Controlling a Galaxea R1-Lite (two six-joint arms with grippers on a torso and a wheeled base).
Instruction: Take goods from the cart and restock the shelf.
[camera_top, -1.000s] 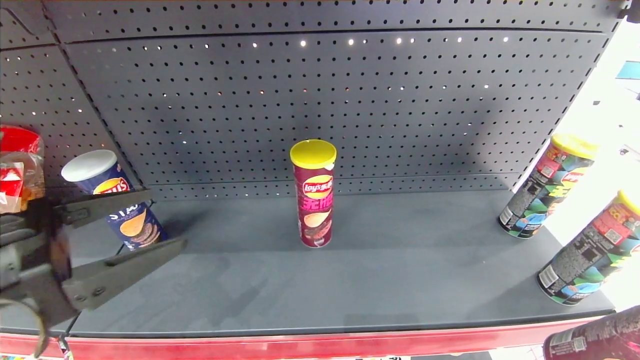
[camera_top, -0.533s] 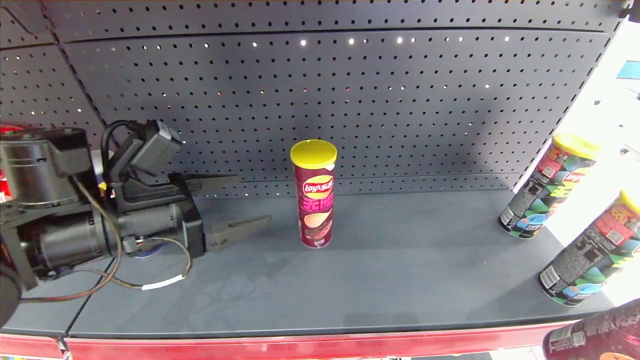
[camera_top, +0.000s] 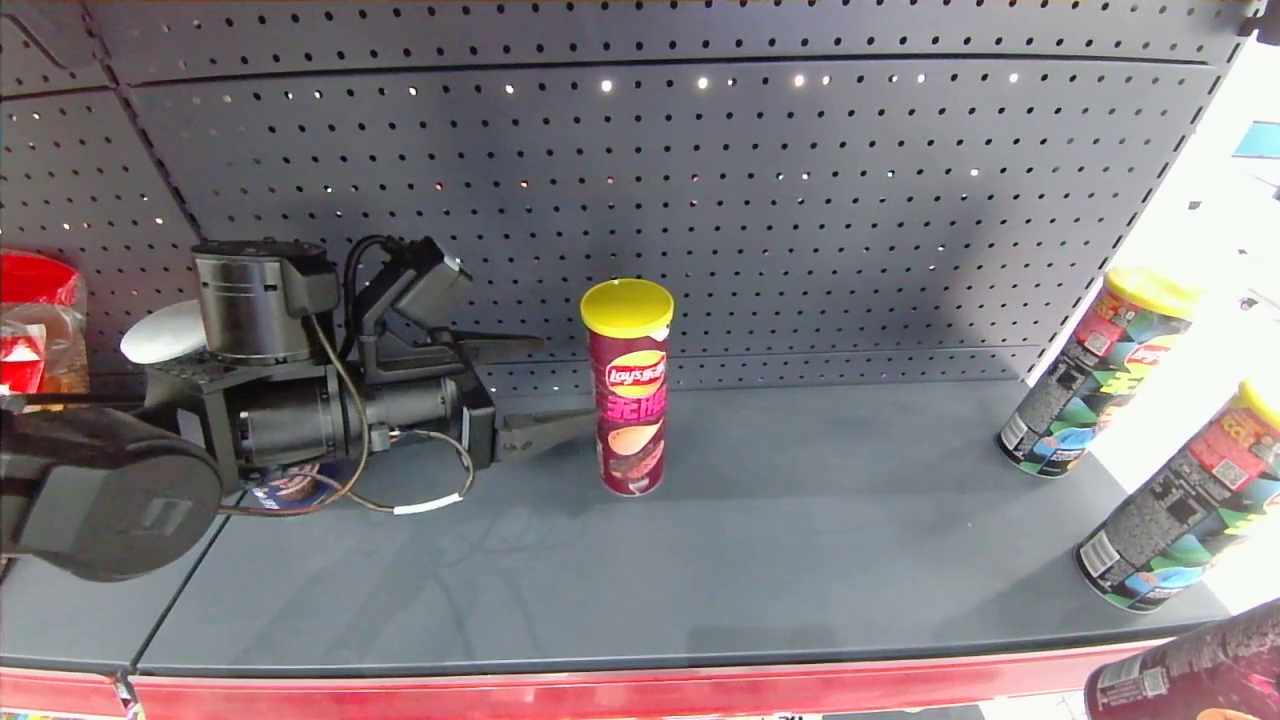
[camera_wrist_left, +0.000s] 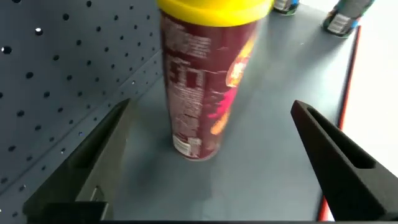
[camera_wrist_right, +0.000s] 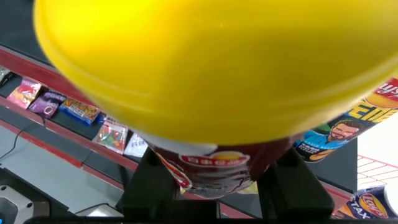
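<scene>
The shelf (camera_top: 800, 520) is matt grey metal, its back panel (camera_top: 700, 200) perforated. The maroon can (camera_top: 630, 420) looks glossy, its lid (camera_top: 626, 306) smooth plastic.

The right hand (camera_wrist_right: 219, 186) clamps a maroon chip can (camera_wrist_right: 214, 168) from both sides, the can's yellow lid (camera_wrist_right: 211, 62) looming nearest the lens. Beyond the can, small snack packets (camera_wrist_right: 81, 112) lie in a row, and a cartoon-printed can (camera_wrist_right: 336, 134) shows just beside it.

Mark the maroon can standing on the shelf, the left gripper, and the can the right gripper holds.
maroon can (camera_top: 630, 415): head view, middle of its label.
left gripper (camera_top: 565, 380): head view, midway between its open fingertips.
held can (camera_wrist_right: 205, 62): right wrist view, on its yellow lid.
</scene>
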